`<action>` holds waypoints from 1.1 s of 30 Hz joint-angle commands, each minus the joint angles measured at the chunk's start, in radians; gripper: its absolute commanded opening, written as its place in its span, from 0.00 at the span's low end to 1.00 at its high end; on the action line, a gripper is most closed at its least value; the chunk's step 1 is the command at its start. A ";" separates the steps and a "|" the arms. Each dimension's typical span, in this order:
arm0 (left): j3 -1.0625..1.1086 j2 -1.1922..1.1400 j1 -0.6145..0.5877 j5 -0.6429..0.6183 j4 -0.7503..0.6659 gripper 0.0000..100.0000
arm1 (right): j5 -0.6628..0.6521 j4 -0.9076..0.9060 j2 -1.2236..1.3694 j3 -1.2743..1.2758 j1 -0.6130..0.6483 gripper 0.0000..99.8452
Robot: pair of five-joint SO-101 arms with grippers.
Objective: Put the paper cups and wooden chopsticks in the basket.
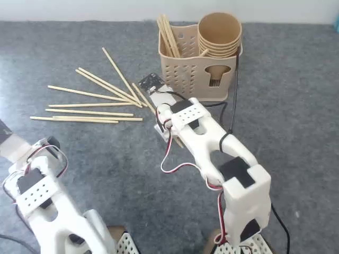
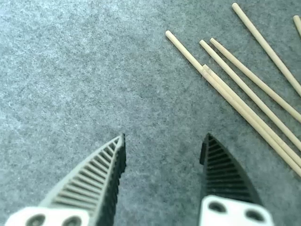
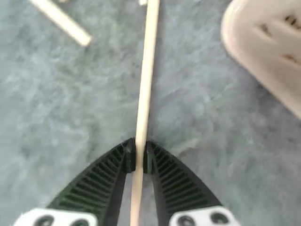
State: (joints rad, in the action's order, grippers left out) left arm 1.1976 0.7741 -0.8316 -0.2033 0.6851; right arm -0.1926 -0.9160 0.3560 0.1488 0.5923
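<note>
- Nearest the lens, the right gripper (image 3: 138, 151): its ribbed black fingers are clamped on one wooden chopstick (image 3: 146, 70), which runs straight out from between the tips over the grey mat (image 3: 56, 117).
- Basket (image 3: 263, 61): one beige corner stands just beside the held chopstick's far end.
- Left gripper (image 2: 164, 137): its fingers are spread apart with nothing between them, over bare mat, near the ends of the loose chopsticks (image 2: 244, 103).
- Loose chopsticks (image 1: 90, 106), high view: they lie flat and fanned out on the mat, to the left of the basket (image 1: 196, 74).
- Basket contents: a nested stack of paper cups (image 1: 220, 32) sits in the right part. A bundle of chopsticks (image 1: 168, 34) leans upright in the left part.
- Right arm (image 1: 212, 143): it is stretched across the middle of the mat, with its gripper in front of the basket.
</note>
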 commanded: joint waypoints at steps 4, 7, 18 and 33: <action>-0.007 0.037 0.008 0.000 -0.023 0.24 | -0.064 -0.265 -0.259 -0.023 0.001 0.01; -0.007 0.037 0.008 0.000 -0.023 0.24 | -0.094 -0.351 -0.361 0.066 -0.002 0.01; -0.007 0.037 0.008 0.000 -0.025 0.24 | -0.072 -0.139 -0.935 0.710 -0.012 0.01; -0.005 0.037 0.008 0.000 -0.025 0.24 | -0.008 0.122 -1.288 0.517 -0.061 0.01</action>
State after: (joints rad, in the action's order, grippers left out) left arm 1.1976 0.7741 -0.8316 -0.2018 0.6836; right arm -0.2232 -0.9360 -0.9083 0.7334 0.5478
